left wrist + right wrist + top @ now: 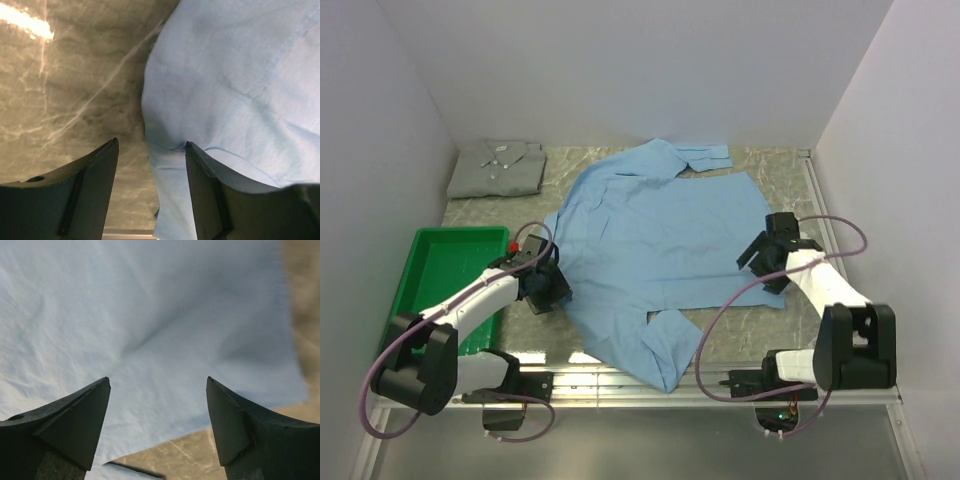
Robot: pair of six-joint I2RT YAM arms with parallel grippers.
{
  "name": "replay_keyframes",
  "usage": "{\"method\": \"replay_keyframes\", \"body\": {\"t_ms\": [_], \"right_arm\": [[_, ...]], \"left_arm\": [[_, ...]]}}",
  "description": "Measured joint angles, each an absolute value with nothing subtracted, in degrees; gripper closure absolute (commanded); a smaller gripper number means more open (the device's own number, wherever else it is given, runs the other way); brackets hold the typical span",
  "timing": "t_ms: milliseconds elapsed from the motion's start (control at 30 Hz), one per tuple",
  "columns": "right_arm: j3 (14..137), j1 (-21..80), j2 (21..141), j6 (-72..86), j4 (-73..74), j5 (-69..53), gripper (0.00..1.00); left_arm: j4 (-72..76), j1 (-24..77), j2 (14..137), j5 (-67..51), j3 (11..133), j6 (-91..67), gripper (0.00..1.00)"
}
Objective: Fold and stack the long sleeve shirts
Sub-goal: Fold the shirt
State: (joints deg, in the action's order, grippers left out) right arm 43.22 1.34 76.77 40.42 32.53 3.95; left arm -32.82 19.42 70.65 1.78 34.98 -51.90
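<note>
A light blue shirt (pixel 660 250) lies spread face down across the middle of the table, one sleeve folded at the back, another reaching the front edge. A pale grey-green shirt (pixel 498 167) lies folded at the back left. My left gripper (pixel 556 287) is open at the blue shirt's left edge; in the left wrist view the cloth edge (pixel 165 165) runs between its fingers (pixel 95 175). My right gripper (pixel 766 262) is open over the shirt's right edge; the right wrist view shows blue cloth (pixel 150 340) under its open fingers (pixel 85 410).
A green plastic tray (pixel 435 270) stands at the left front, beside my left arm. The marbled table top (pixel 775 170) ends in a metal rail (pixel 620 385) at the front. White walls close in the back and both sides.
</note>
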Motion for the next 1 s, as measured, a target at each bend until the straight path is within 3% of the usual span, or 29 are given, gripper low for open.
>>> {"method": "replay_keyframes", "body": {"t_ms": [300,633,1000], "right_arm": [[37.04,-7.01,63.55,44.51,40.29,9.45,0.24],[34.0,-11.2,62.43,46.87,41.76,6.81,0.25],[32.53,-11.25,64.75,49.41,40.05,6.15,0.32]], "left_arm": [[-34.11,19.42,70.24,1.3,34.96,-51.24,0.38],[-31.48,19.29,72.86,-0.49,34.89,-51.2,0.46],[-30.24,19.27,73.8,-1.28,34.81,-51.13,0.79]]}}
